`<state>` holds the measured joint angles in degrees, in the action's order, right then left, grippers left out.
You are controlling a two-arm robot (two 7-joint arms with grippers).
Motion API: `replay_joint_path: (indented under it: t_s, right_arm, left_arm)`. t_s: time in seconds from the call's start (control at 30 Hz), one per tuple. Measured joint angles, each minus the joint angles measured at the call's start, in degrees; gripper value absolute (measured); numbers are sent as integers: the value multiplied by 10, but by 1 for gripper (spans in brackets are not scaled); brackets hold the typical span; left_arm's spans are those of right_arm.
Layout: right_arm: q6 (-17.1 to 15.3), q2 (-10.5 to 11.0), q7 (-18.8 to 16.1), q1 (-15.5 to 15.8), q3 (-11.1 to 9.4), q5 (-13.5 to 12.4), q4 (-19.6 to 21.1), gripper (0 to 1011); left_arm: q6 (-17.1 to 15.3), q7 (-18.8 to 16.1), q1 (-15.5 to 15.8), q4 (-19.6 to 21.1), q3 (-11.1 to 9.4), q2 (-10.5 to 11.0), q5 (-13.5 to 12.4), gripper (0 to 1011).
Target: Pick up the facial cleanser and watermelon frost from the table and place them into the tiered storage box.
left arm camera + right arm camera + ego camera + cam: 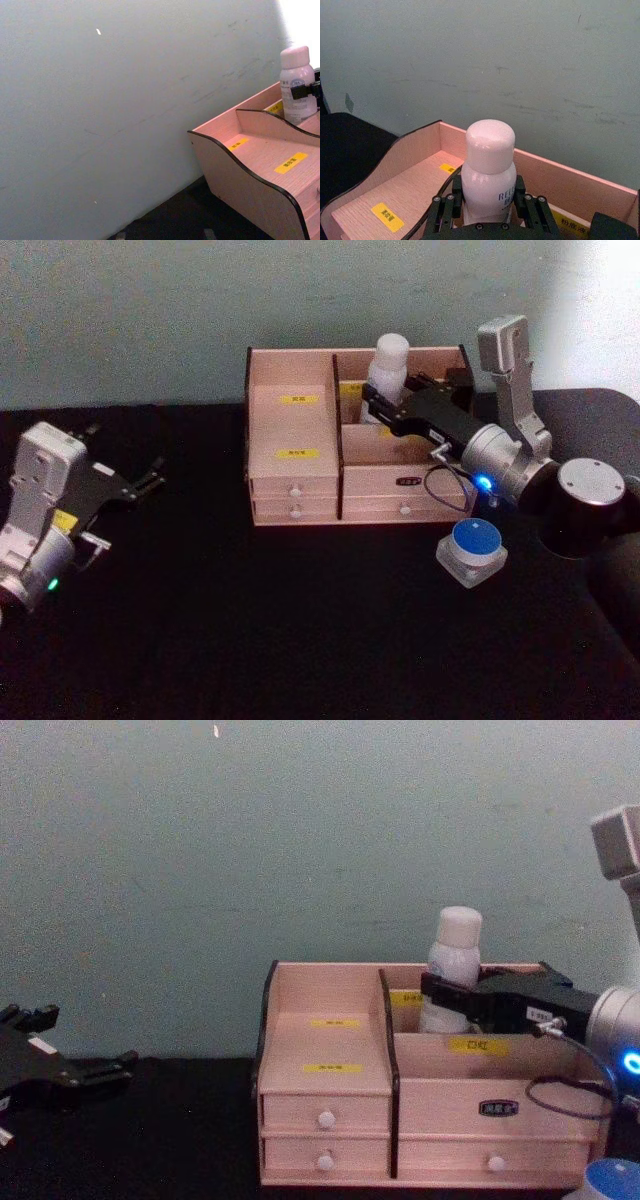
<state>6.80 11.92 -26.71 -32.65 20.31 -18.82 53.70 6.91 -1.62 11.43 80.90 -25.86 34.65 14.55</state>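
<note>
Tiered storage box [290, 425] as landmark: well left of it, left gripper [155, 475] parked over table [250, 620], fingers apart, empty. Facial cleanser [390, 358] upright in box's rear compartment, just right of the divider, right gripper [375, 405] clamped round its body. Watermelon frost [472, 545] on table off box's front right corner. Step looks like placing the cleanser; next calls for releasing, backing out, fetching the jar.

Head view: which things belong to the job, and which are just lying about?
Job: facial cleanser, gripped by the right end effector at the tiered storage box; watermelon frost, on the table.
Bystanders: left end effector, idle at the left; wall.
</note>
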Motion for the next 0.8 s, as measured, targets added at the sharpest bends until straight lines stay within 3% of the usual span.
replay_joint_path:
  t_s: [0.8]
  right_arm:
    - [-12,-2,-3,-2,-2,6,-8,593]
  left_arm:
    - [0,0,0,0,0,0,0,1001]
